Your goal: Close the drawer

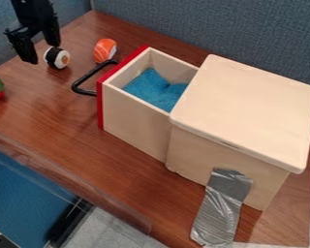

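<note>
Brown worktop (47,116): one open drawer (135,128), blue cloth (151,89) inside; one gripper (43,52), jaws parted, empty. We foresee possible jamming, should a push land off-centre.

My black arm (33,10) enters at the top edge of the frame, close to the upper left corner, and my end effector (43,52) hangs from it in the upper left, pointing downward at a slant. I hold my two black fingers (24,50) parted, with a gap between them. The tip of one is lower and nearer the left edge; the other's tip is higher and to the right in the frame.
</note>
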